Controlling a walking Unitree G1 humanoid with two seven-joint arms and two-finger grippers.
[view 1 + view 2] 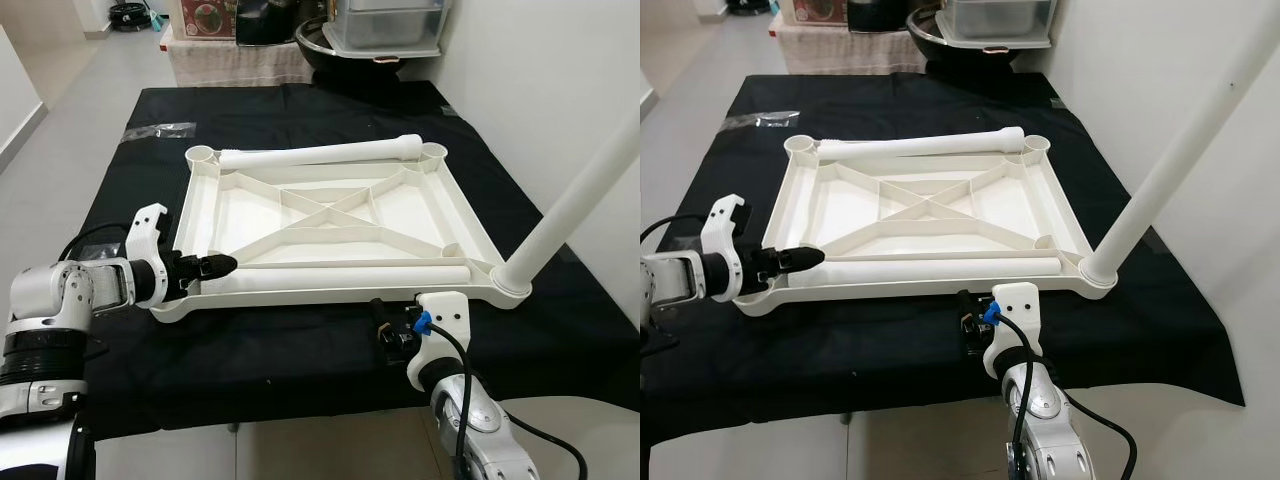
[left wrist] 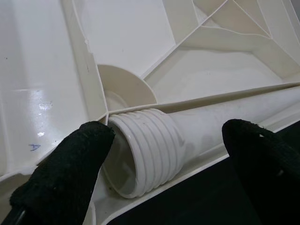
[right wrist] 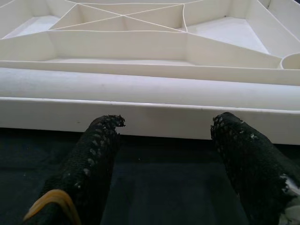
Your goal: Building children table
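The white table top [image 1: 240, 215] lies upside down on a black cloth. One white leg [image 1: 575, 200] stands screwed into its near right corner socket. A loose leg [image 1: 340, 278] lies along the near rim, and another [image 1: 320, 153] along the far rim. My left gripper [image 1: 215, 265] is at the near left corner, open, with its fingers [image 2: 61, 178] on either side of the near leg's threaded end [image 2: 145, 150]. My right gripper [image 1: 392, 335] hovers open over the cloth just before the near rim [image 3: 150, 115], holding nothing.
The black cloth [image 1: 300, 360] covers the work surface out to its edges. A strip of clear tape is stuck to the cloth at the far left. A dark pan [image 1: 340, 50] and a lidded container [image 1: 385, 25] stand beyond the far edge. A white wall runs along the right.
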